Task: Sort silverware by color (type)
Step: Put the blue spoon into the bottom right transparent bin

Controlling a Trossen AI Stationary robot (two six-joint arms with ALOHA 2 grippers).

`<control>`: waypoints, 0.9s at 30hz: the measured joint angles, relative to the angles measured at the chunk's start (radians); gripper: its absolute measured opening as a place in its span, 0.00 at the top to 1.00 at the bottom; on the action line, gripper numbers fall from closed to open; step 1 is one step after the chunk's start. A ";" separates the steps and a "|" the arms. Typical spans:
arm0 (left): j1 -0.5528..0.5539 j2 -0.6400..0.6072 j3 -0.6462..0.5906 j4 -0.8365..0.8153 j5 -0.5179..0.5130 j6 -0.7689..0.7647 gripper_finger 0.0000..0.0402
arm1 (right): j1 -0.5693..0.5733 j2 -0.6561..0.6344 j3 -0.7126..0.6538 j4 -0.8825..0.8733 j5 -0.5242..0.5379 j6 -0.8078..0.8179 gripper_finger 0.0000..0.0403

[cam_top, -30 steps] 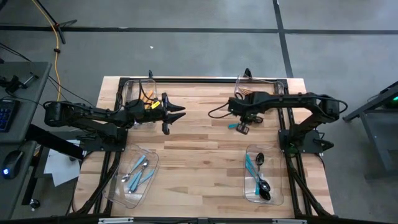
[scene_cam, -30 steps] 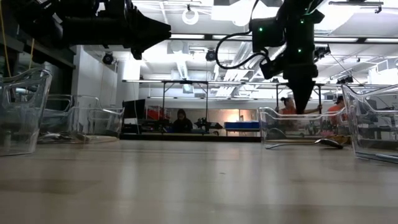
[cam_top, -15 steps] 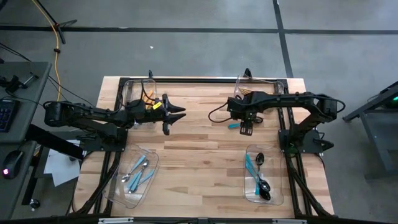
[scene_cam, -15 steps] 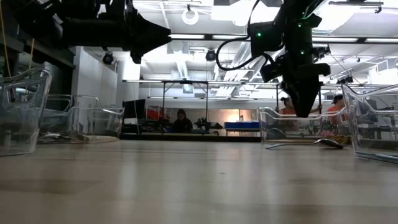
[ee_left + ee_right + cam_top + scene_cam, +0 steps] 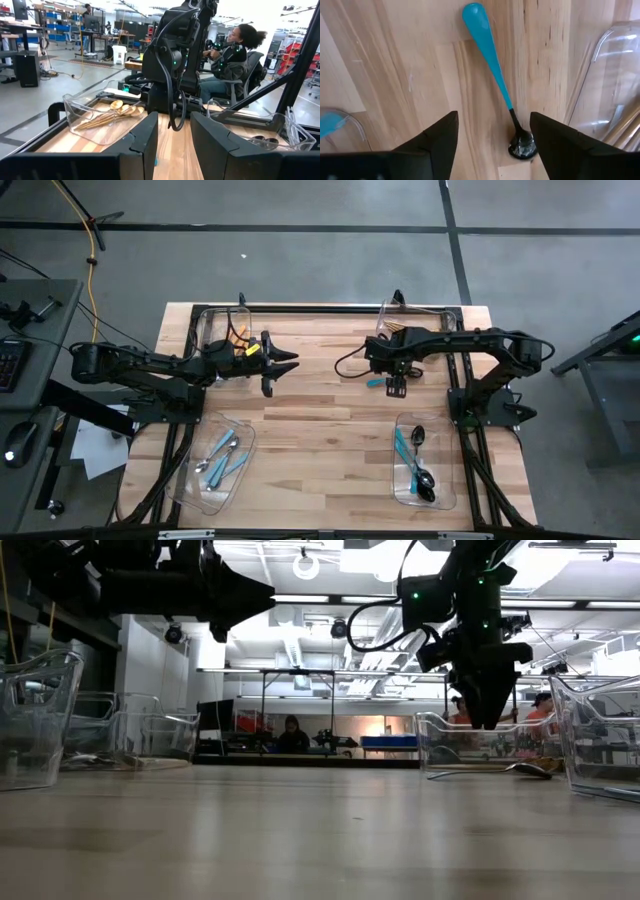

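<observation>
Teal-handled spoon (image 5: 496, 80) lies flat below right jaws (open), seemingly untouched.

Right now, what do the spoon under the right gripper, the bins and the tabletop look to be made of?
The spoon: glossy teal handle, likely plastic; black bowl with glints, perhaps coated metal. It lies on the tabletop below the open right gripper. The bins: clear, see-through plastic with shiny rims. The tabletop: light wood planks, visible grain and joints.
</observation>
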 joint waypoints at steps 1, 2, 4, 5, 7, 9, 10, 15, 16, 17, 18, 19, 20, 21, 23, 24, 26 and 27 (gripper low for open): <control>0.000 0.000 0.000 -0.001 0.000 0.000 0.74 | 0.000 0.000 0.000 0.000 0.000 -0.006 0.42; 0.000 0.000 0.000 -0.001 0.000 0.000 0.74 | 0.000 0.000 0.000 0.002 0.000 -0.007 0.42; 0.000 0.000 0.000 -0.002 0.000 0.000 0.74 | 0.000 0.000 0.000 0.013 0.000 -0.006 0.42; 0.000 0.000 0.000 -0.002 0.000 -0.001 0.74 | 0.000 0.000 0.000 0.018 0.000 -0.006 0.42; 0.000 0.000 0.000 -0.002 0.000 -0.001 0.74 | 0.000 0.000 0.000 0.026 0.000 -0.028 0.42; 0.000 0.000 0.000 -0.003 0.000 -0.001 0.74 | 0.000 0.000 0.000 0.031 0.001 -0.099 0.42; 0.000 0.000 0.000 -0.003 0.000 -0.001 0.74 | 0.000 0.000 0.000 0.036 0.002 -0.129 0.42; 0.000 0.000 0.000 -0.003 0.000 0.000 0.74 | 0.000 0.000 0.000 0.039 0.002 -0.110 0.42; 0.000 0.000 0.000 -0.004 0.000 0.000 0.74 | 0.000 0.000 0.000 0.038 0.002 -0.110 0.42; 0.000 0.000 0.000 -0.004 0.000 0.000 0.74 | 0.000 0.000 0.000 0.036 0.002 -0.111 0.42; 0.000 0.000 0.000 -0.004 0.000 0.000 0.74 | 0.000 0.000 0.000 0.033 0.002 -0.111 0.42; 0.000 0.000 0.000 -0.004 0.000 -0.001 0.74 | 0.000 0.000 0.000 0.031 0.002 -0.111 0.42; 0.000 0.000 0.000 -0.004 0.000 -0.001 0.74 | 0.000 0.000 0.000 0.030 0.002 -0.112 0.42; 0.000 0.000 0.000 -0.004 0.000 -0.001 0.74 | 0.000 0.000 0.000 0.028 0.002 -0.114 0.42; 0.000 0.000 0.000 -0.004 0.000 -0.013 0.74 | 0.000 0.000 0.000 0.020 0.002 -0.122 0.42; 0.000 0.000 0.000 -0.006 0.000 -0.024 0.74 | 0.000 0.000 0.000 0.014 0.002 -0.131 0.42; 0.000 0.000 0.000 -0.010 0.000 -0.035 0.74 | 0.000 0.000 -0.002 0.000 0.002 -0.138 0.42; 0.000 0.000 0.000 -0.012 0.000 -0.034 0.74 | 0.000 -0.001 -0.010 0.000 0.003 -0.138 0.42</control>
